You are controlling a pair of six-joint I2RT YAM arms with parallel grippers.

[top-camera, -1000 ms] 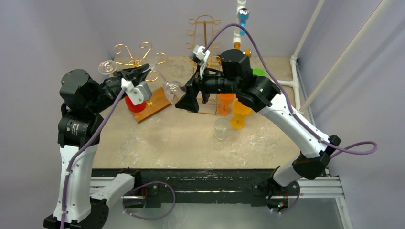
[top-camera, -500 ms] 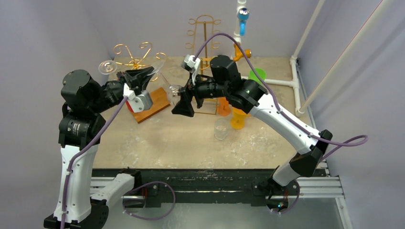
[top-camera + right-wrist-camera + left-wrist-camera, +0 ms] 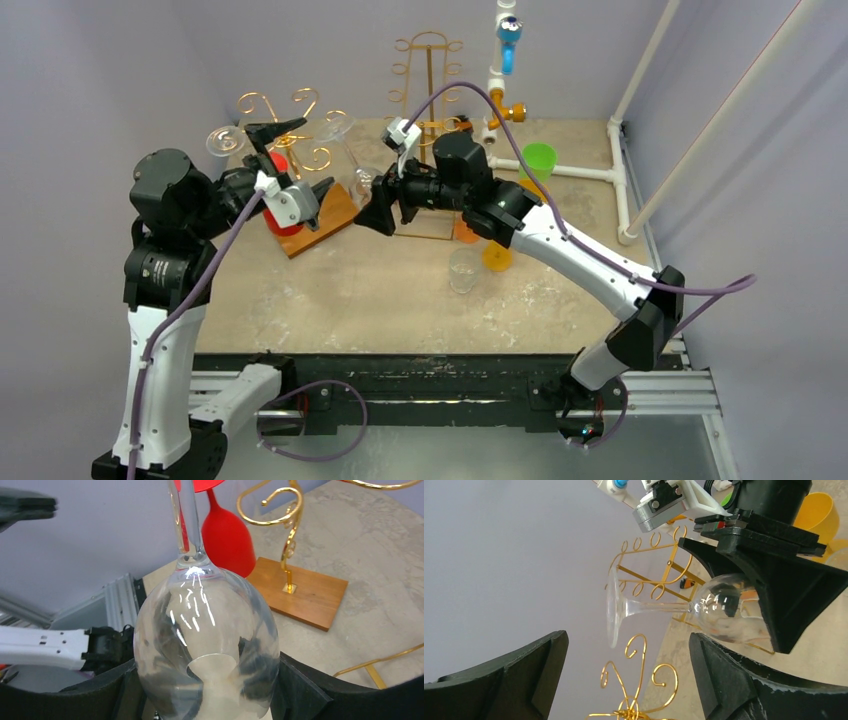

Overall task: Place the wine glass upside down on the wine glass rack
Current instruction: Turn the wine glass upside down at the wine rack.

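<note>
Left gripper [image 3: 628, 640] jaws wide apart, clear of the wine glass [image 3: 719, 611]. Glass upside down, bowl pinched in right gripper [image 3: 764, 587]; gold wire rack [image 3: 651, 587] behind.

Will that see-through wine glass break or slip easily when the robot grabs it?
Probably fragile: the wine glass looks thin and clear, with a skinny stem, so a hard squeeze might crack it. Likely slippery too: its round bowl is smooth and shiny between the jaws of the right gripper. Laid on the table, it would probably roll.
</note>
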